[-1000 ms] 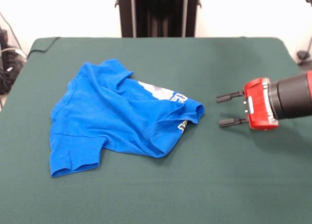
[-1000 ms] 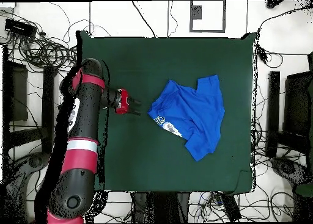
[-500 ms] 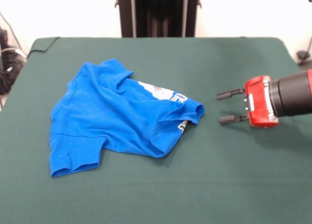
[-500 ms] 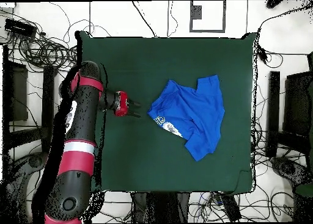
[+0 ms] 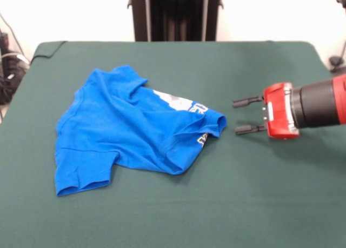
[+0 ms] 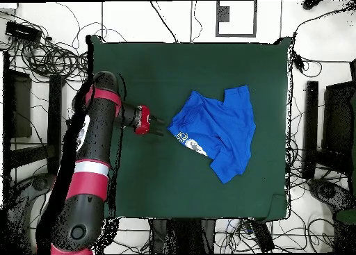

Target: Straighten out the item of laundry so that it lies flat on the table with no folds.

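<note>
**Blue T-shirt lies rumpled while the open gripper sits just beside its folded edge**

We see the bright blue short-sleeved T-shirt point(image 5: 124, 132) lying on the large dark green felt-covered tabletop point(image 5: 216, 205), somewhat to the left of the middle in the front view. It is not flat. One side of the shirt is folded over on itself, so that a strip of the white-grey print and the yellow-outlined lettering shows only along the fold at its right side in the front view. The folded edge ends in a rounded, slightly raised lip pointing toward the arm. A short sleeve spreads out at the near left corner, and another bunches near the far edge. Soft creases run across the plain blue surface.

We see the red and black arm point(image 5: 319, 103) reaching in horizontally from the right of the front view, low over the cloth. Its gripper point(image 5: 243, 115) points at the shirt's folded lip and stands just beside it, apart from the fabric. The two thin black fingers point(image 5: 247, 101) are spread with a clear gap between them, and they hold nothing.

In the overhead view the gripper point(image 6: 160, 125) sits just left of the shirt point(image 6: 219, 130), close to the printed edge, with the arm's red and black links point(image 6: 90, 176) running along the tabletop's point(image 6: 188, 71) left side.
</note>
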